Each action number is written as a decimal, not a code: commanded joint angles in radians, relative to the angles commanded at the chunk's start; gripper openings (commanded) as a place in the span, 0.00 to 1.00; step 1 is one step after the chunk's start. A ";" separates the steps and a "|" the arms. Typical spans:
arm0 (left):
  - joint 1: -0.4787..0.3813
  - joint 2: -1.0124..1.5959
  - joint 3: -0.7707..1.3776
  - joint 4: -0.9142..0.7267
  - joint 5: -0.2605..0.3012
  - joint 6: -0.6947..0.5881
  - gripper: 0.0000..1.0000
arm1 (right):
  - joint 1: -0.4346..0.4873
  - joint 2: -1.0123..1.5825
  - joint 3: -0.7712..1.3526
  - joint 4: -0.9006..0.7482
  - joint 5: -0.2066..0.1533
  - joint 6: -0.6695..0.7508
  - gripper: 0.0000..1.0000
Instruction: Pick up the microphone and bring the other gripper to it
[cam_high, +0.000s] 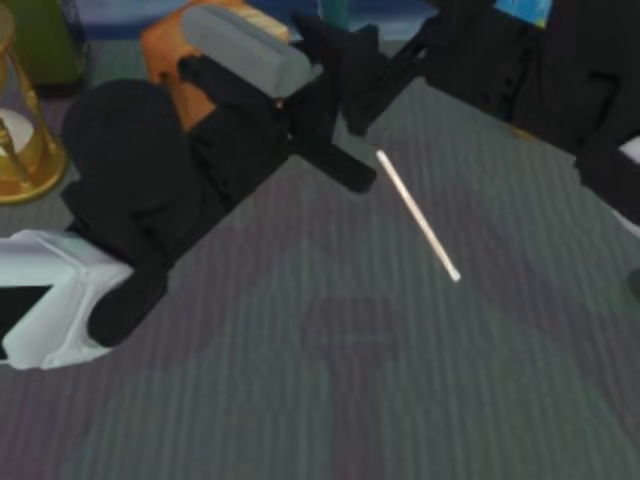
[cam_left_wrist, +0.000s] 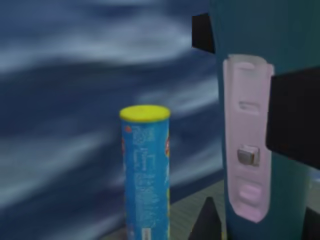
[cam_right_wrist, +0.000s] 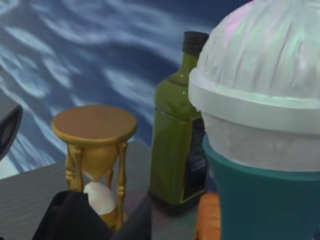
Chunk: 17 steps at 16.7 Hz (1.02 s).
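Grey ribbed tabletop (cam_high: 400, 380) carries everything. The left AgileX arm is stretched across the top view's left half, and its black two-finger left gripper (cam_high: 335, 135) is raised near the far middle of the table. The right gripper (cam_high: 355, 75) is seen just beside it, coming in from the top view's right (its opening cannot be told). Clutter around: a dark-green glass bottle with a black cap (cam_right_wrist: 177, 145), a blue cardboard can with a yellow lid (cam_left_wrist: 145, 170), a golden hourglass (cam_high: 15, 140), and a thin white stick (cam_high: 415, 215) lying apart on the open table. The small microphone with teal tapering handle and rounded white head (cam_left_wrist: 260, 50) is held off the table. In the left wrist view, black finger pads (cam_left_wrist: 295, 115) are seen on both sides of the handle at the white switch patch, so the left gripper is judged clamped on it. The head (cam_right_wrist: 265, 65) fills the right wrist view, close in. Handling, judged: light, rigid, smooth plastic, so slip along the taper is likely. The grip is best kept mid-handle, with any contact from the other gripper made gently at the head end.
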 joint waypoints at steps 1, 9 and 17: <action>0.000 0.000 0.000 0.000 0.000 0.000 0.00 | 0.008 0.023 0.021 0.004 0.008 0.000 1.00; 0.000 0.000 0.000 0.000 0.000 0.000 0.00 | 0.013 0.037 0.035 0.007 0.013 0.001 0.77; 0.000 0.000 0.000 0.000 0.000 0.000 0.00 | 0.013 0.037 0.035 0.007 0.013 0.001 0.17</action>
